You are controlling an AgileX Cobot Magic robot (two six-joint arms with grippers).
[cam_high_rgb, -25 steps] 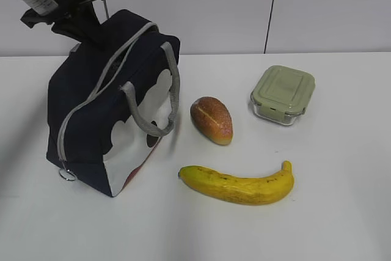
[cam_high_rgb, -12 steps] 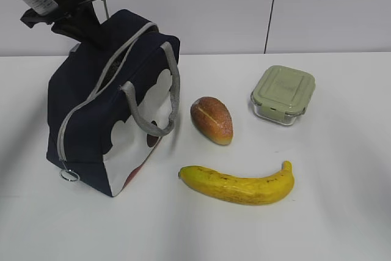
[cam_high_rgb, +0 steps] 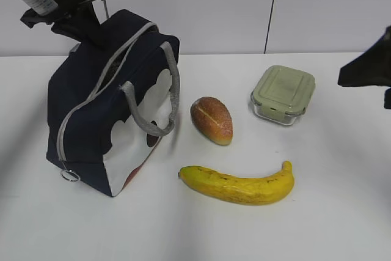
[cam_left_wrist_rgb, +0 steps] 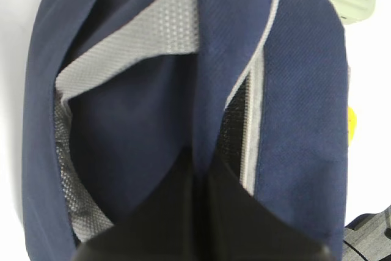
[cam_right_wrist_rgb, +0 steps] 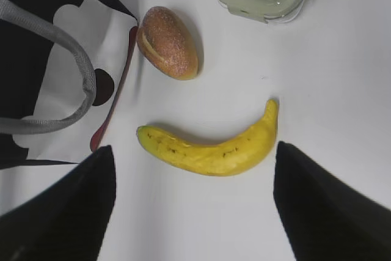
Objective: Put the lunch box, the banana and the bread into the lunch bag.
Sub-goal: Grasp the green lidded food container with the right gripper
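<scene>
The right gripper (cam_right_wrist_rgb: 192, 206), fingers spread wide, has just entered at three o'clock, hovering to the right of the lunch box. The left gripper (cam_left_wrist_rgb: 195, 178) pinches the lunch bag (cam_high_rgb: 104, 114) rim at eleven o'clock, mouth partly unzipped. The bread (cam_high_rgb: 211, 120) and lunch box (cam_high_rgb: 283, 95) lie outside; loading looks about to begin.

Table (cam_high_rgb: 342, 212): bears everything
Navy-blue fabric lunch bag (cam_high_rgb: 91, 120): far left, upright
Oval golden-brown bread roll (cam_high_rgb: 211, 120): just right of the bag, apart from it
Square glass lunch box with sage-green lid (cam_high_rgb: 283, 95): right of the bread, further back
Long yellow speckled banana (cam_high_rgb: 238, 183): nearest the front, before bread and lunch box, touching neither
</scene>
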